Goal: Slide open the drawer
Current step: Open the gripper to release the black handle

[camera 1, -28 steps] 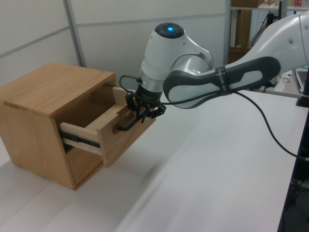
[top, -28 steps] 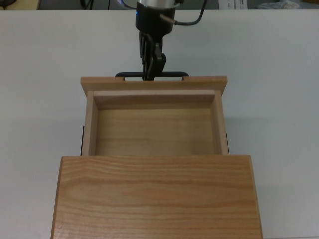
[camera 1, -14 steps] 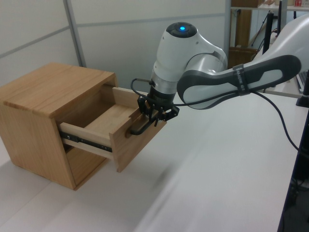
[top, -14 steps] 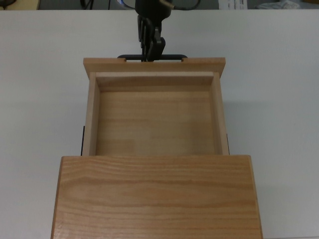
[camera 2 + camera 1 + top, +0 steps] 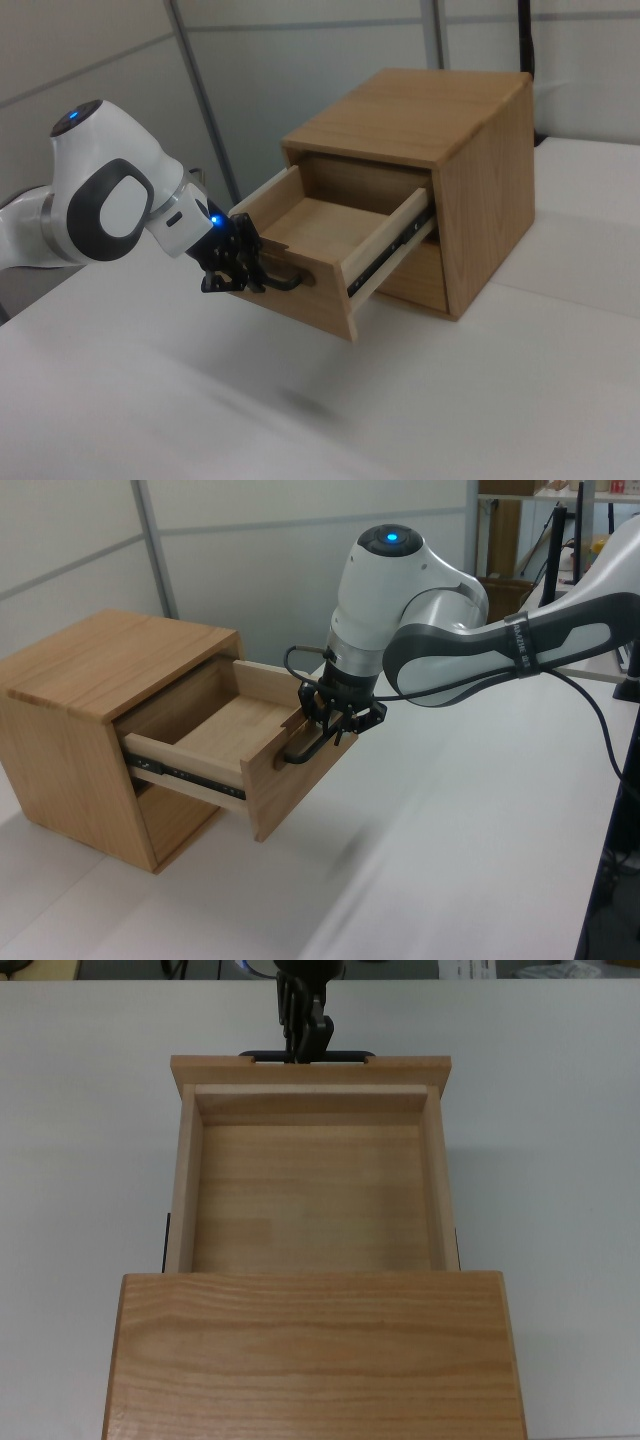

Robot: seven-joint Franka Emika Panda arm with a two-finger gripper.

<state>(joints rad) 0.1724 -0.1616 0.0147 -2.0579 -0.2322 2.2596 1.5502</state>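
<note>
Nearest in the top view: flat grained cabinet top [image 5: 312, 1352], filling the lower part of the frame. Just beyond it, the drawer [image 5: 312, 1200] pulled well out of the cabinet, plain wood bottom bare, thin side walls running away to the wider front panel [image 5: 310, 1067]. At the far edge of that panel, the thin black bar handle [image 5: 345, 1056], with the end effector [image 5: 303, 1048] closed around its middle, fingers pinched on the bar from above. Past that, white worktop [image 5: 545, 1140] on all sides.

From the left view: cabinet [image 5: 75, 740] standing on the worktop at the left view's left, drawer [image 5: 230, 742] extended toward the left view's right on dark metal runners [image 5: 185, 772], held level above the worktop. End effector [image 5: 328, 732] clamped on the handle at the front panel, white and grey arm [image 5: 470, 655] reaching in from the left view's right.

From the right view: same grip, end effector [image 5: 243, 270] on the handle [image 5: 285, 280], drawer interior open to sight.
</note>
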